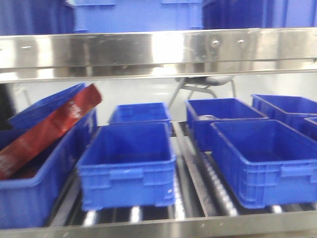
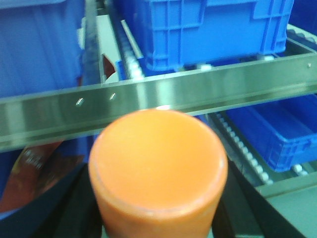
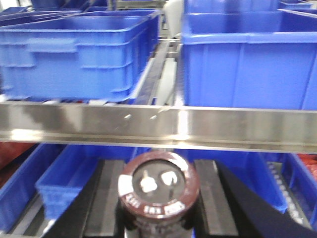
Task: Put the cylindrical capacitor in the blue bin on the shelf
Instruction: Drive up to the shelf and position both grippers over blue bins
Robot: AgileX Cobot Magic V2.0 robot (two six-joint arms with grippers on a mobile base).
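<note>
My right fingers [image 3: 108, 198] are clamped on the cylindrical capacitor [image 3: 158, 186], on the near side of the shelf [image 3: 158, 126] rail, blue bins [image 3: 79, 54] beyond. My left fingers [image 2: 247, 218] grip an orange cylinder [image 2: 158, 163].

Bins [image 1: 126, 163] are blue, shelf [image 1: 148, 49] silver, packet [image 1: 49, 129] red, cylinder [image 2: 158, 163] orange, cylindrical capacitor [image 3: 158, 187] dark maroon.

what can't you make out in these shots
Left wrist view: the orange cylinder hides whether the left pincer touches it.
Right wrist view: the cylindrical capacitor is cut off by the bottom edge; its rim print is blurred.
Front view: the red packet has a blurred label; the left edge cuts off the lower end.
</note>
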